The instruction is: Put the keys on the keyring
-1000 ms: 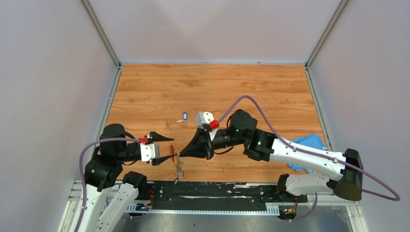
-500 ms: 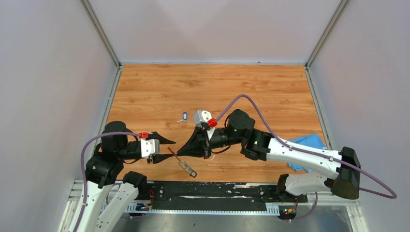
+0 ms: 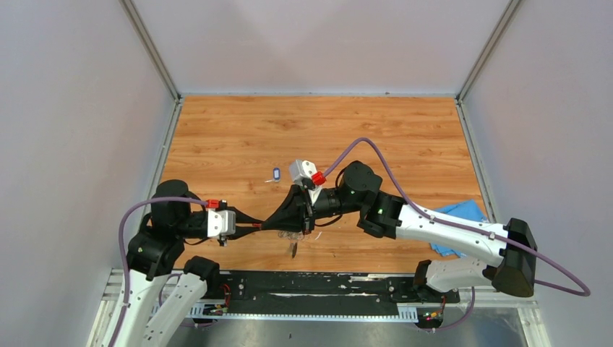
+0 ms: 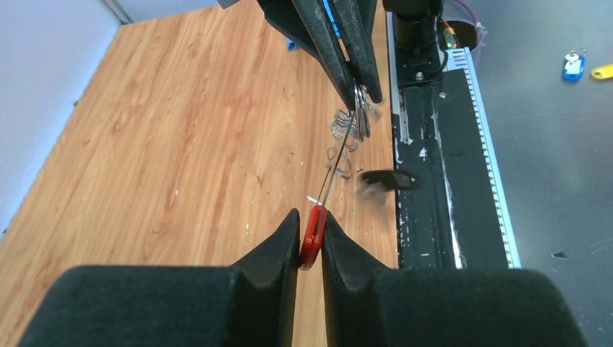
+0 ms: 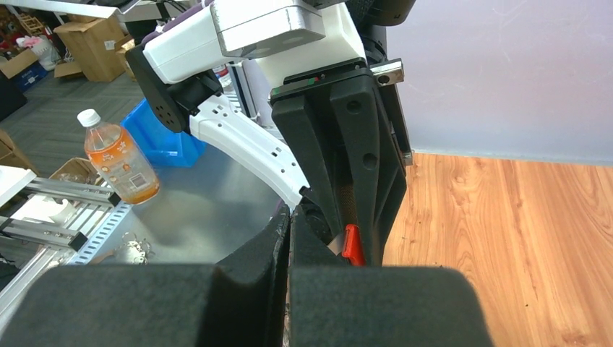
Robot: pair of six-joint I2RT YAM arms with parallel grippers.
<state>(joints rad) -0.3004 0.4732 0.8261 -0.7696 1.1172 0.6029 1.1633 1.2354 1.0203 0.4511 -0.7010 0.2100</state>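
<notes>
The keyring hangs stretched between both grippers above the table's near edge. My left gripper (image 4: 311, 220) is shut on its red part (image 4: 312, 238), and a thin wire runs from there up to the right gripper (image 4: 358, 78), which is shut on the other end. Grey metal rings (image 4: 347, 126) dangle below that end. A black-headed key (image 3: 293, 249) hangs under the rings, blurred in the left wrist view. The blue-and-white key (image 3: 276, 173) lies alone on the wood behind the grippers. From above, the left gripper (image 3: 249, 225) and right gripper (image 3: 278, 223) point tip to tip.
A blue cloth (image 3: 459, 215) lies at the table's right edge under the right arm. A black rail (image 3: 325, 284) runs along the near edge, just below the hanging key. Grey walls enclose the other three sides.
My left gripper has closed onto the red part of the keyring. The right gripper has shifted slightly away from the near edge, and the dangling black key has swung to the right.
</notes>
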